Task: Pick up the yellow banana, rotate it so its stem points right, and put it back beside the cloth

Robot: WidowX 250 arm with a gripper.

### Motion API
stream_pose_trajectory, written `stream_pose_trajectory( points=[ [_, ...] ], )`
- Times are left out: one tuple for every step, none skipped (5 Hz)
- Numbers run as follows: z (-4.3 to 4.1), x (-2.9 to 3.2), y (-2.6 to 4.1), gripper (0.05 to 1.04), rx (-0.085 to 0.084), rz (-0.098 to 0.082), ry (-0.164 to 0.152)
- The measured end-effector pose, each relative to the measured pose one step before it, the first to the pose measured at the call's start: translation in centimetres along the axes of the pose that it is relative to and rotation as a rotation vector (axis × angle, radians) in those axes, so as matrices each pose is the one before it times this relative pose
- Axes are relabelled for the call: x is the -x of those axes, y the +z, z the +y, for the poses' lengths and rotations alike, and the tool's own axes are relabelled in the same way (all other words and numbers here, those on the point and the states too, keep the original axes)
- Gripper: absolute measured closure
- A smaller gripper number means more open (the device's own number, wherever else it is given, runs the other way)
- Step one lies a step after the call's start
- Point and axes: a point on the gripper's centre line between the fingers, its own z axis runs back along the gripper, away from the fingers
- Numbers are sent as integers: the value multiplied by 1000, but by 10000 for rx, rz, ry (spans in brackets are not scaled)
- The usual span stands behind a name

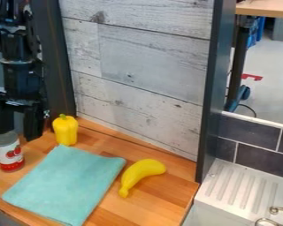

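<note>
My gripper (pixel 17 133) hangs at the left edge of the counter with its two fingers spread apart and nothing between them. Just below it stands a can (pixel 9 152) with a white and red label, its top close to the left finger. Right of the gripper, a yellow bell pepper (pixel 65 130) stands upright near the wall. A turquoise cloth (pixel 64 183) lies flat in front of the pepper. To the right of the cloth rests a yellow banana (pixel 141 174).
The wooden counter (pixel 162 201) is backed by a grey plank wall (pixel 144 66). A dark upright post (pixel 213 97) rises at its right end. Beyond it are a white ribbed drainboard (pixel 241 187) and a metal faucet part (pixel 277 216) at the lower right.
</note>
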Motion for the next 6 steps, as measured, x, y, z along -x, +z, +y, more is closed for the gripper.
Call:
stream_pose_trajectory(
  points=[
    [-185, -2, -1035, 82, 138, 322, -33],
    [-2380, -671, -471, 82, 85, -10, -541],
    [-3759, -950, 19, 82, -174, -219, -1110],
    [-3582, -1149, -329, 82, -255, -134, -1309],
    [-2689, -1708, 418, 82, -240, -345, -1304],
    [-1125, -2363, -22, 82, -337, -142, -897]
  ],
)
